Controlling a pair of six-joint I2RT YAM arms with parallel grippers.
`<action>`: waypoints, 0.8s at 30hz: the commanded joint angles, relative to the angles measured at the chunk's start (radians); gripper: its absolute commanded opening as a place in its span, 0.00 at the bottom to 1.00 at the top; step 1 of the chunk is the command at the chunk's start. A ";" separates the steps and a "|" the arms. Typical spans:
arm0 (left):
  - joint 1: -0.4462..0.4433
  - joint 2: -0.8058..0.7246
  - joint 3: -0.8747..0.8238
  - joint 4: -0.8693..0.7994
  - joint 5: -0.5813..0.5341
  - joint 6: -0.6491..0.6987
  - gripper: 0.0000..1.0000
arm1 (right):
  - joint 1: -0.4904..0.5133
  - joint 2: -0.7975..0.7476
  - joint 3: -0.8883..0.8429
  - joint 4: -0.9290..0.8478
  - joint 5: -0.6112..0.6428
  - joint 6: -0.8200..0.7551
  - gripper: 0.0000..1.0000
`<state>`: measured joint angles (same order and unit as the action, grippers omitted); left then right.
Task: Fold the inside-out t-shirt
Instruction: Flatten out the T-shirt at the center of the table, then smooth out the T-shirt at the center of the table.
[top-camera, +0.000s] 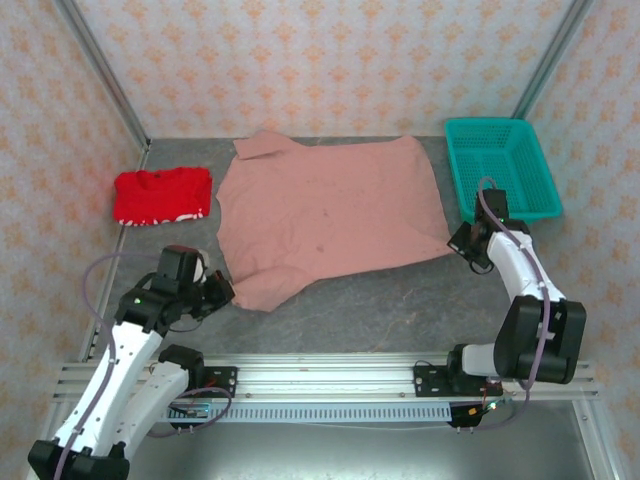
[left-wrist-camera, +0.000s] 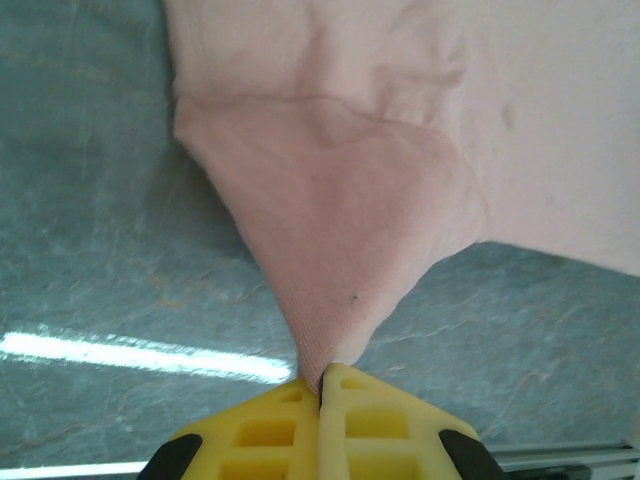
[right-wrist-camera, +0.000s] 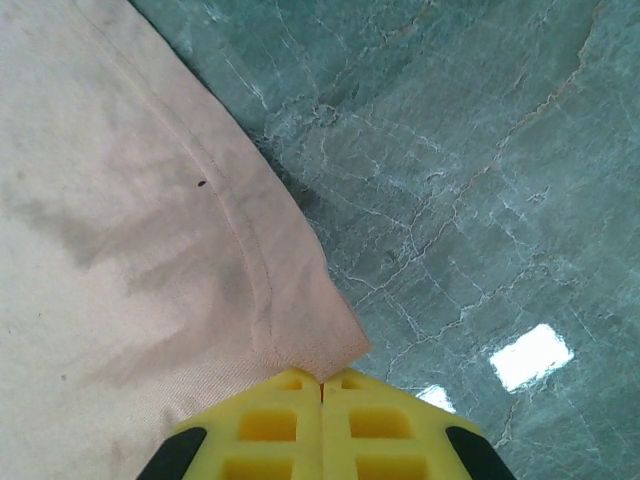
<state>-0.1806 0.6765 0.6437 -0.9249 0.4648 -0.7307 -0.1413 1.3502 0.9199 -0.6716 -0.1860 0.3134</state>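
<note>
Two hands, both pressed together on cloth. Left hand (left-wrist-camera: 322, 385), bottom centre of its wrist view: yellow fingers shut on the very tip of a sleeve, fabric drawn into a narrow cone rising from the jaws. Right hand (right-wrist-camera: 322, 380), bottom centre of its own view: shut on a hem corner, only a sliver of fabric between the pads.

- Inside-out t-shirt (top-camera: 330, 215): spread mostly flat on the worktop (top-camera: 400, 300), centre of the overhead frame. Left hand at its lower-left point, right hand at its right corner. Upper-left edge looks turned over on itself.

Risks, as I judge them:
- Both bites are shallow. A quick lift or a tug could pull the sleeve tip or hem corner free, dropping one side.
- Left grip holds a sleeve, not the body. Carrying it across may drag the sleeve alone and leave the torso bunched.
- Uneven travel between the two hands would skew the fold line.
- Red garment (top-camera: 162, 195) lies at middle left, near the shirt's edge. A wide sweep by the left arm could catch it.
- Right arm works just beside the basket and could nudge it.

Containers:
- Teal basket (top-camera: 490, 122), upper right of the overhead frame, beside the shirt's right edge. I see nothing inside it.
</note>
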 joint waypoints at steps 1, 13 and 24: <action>0.006 -0.009 -0.090 0.018 0.046 -0.031 0.00 | -0.007 0.045 -0.014 0.023 0.048 0.002 0.01; 0.002 0.031 -0.101 0.076 0.013 -0.034 0.00 | 0.327 -0.141 -0.092 0.088 -0.132 -0.048 0.45; 0.000 0.043 -0.108 0.109 0.009 -0.020 0.00 | 1.054 0.309 -0.020 0.631 -0.311 0.292 0.52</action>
<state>-0.1806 0.7223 0.5426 -0.8394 0.4896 -0.7589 0.8635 1.5753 0.8440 -0.2192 -0.4355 0.4820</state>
